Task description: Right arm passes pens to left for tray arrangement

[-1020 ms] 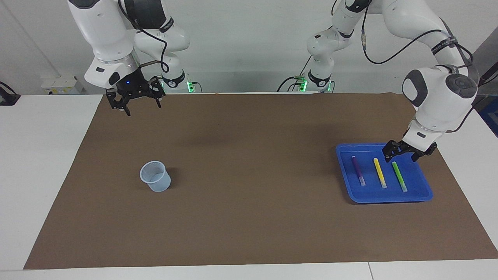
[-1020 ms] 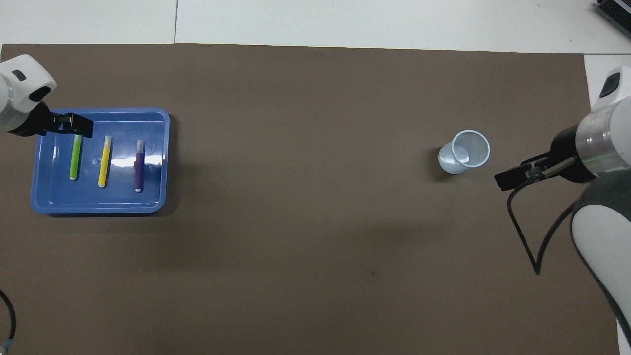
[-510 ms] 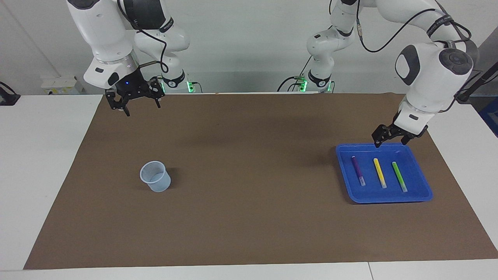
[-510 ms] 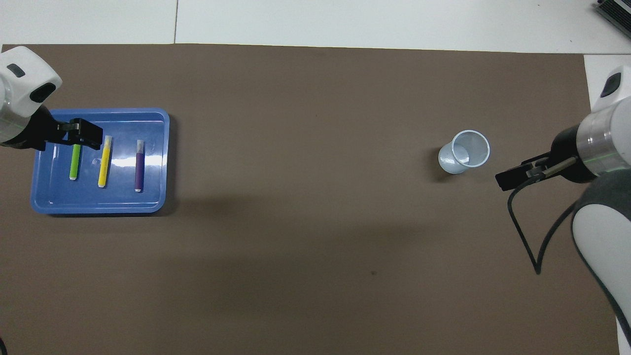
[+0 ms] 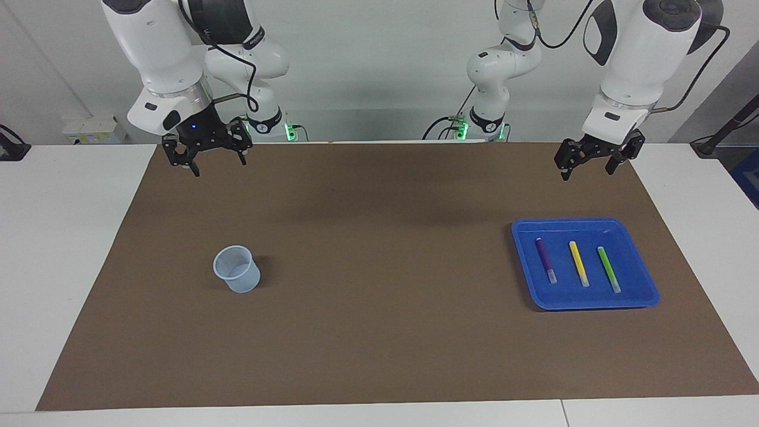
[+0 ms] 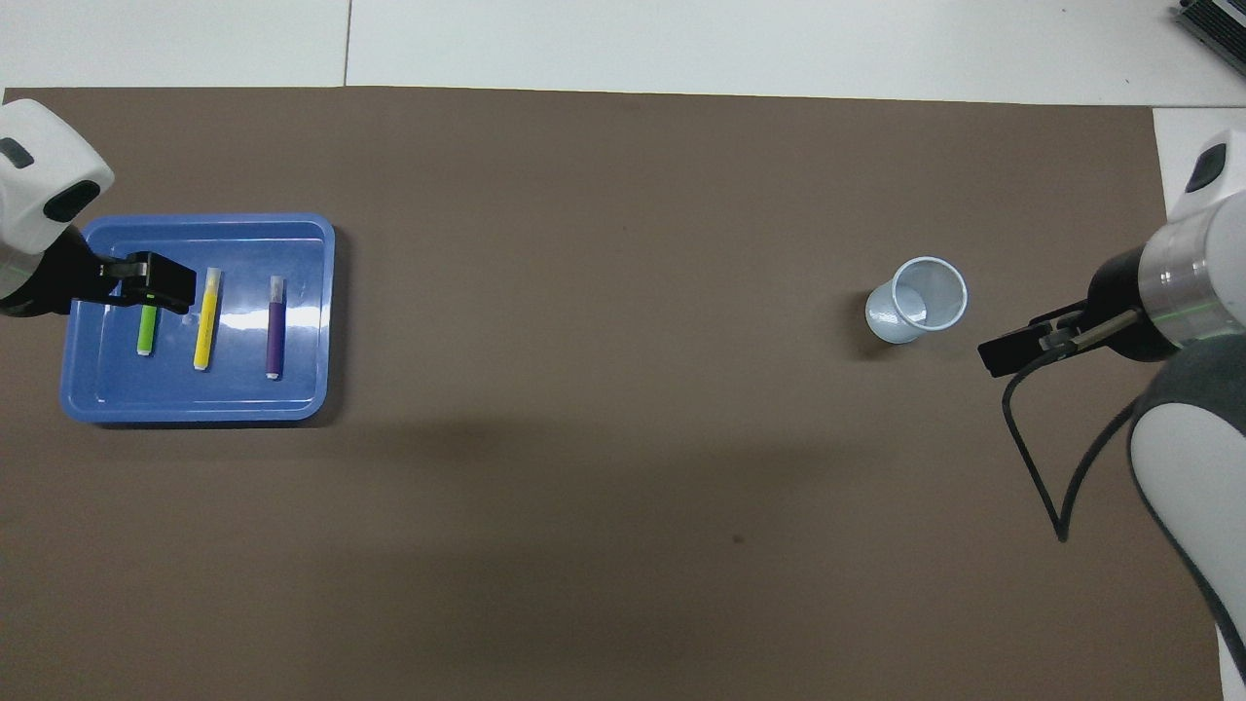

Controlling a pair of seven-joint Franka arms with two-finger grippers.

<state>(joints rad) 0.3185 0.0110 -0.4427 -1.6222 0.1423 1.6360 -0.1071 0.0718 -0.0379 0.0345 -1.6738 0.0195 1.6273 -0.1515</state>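
Your left gripper [image 5: 589, 163] has lifted off the tray [image 5: 643, 279], open and empty. All three pens [image 5: 578, 263] lie inside in a row, looks done. Right gripper [image 5: 204, 159] waits open, holding nothing.

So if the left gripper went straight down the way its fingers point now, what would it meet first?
Probably the blue tray or a pen in it. The left gripper, open and empty, hangs raised, pointing down, apparently above the blue tray. Depth is unclear: the overhead view overlays it on the green pen.
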